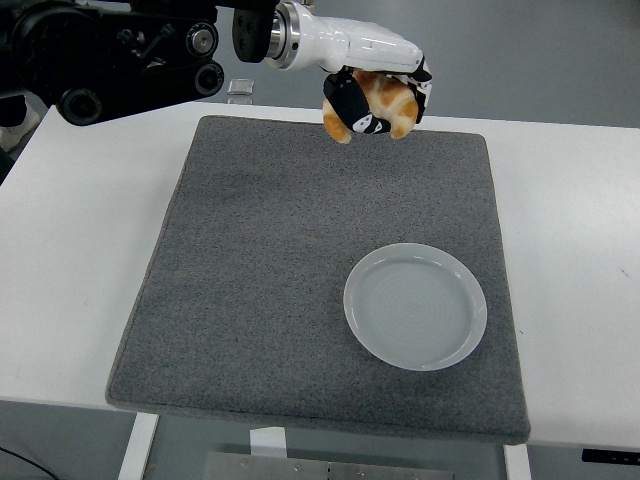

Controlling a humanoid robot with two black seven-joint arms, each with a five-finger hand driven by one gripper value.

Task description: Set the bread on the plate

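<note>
Head view: the left hand (375, 95) is gripping the bread (372, 103), fingers wrapped around it from above, holding it in the air over the far edge of a grey mat (250, 280), likely for carrying. The empty plate (415, 306) is lying well below-right of the hand, on the grey mat.

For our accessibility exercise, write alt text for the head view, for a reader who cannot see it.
The robot's left hand holds a golden bread in the air above the far edge of a grey mat on a white table. An empty white plate sits on the mat's near right part.
</note>
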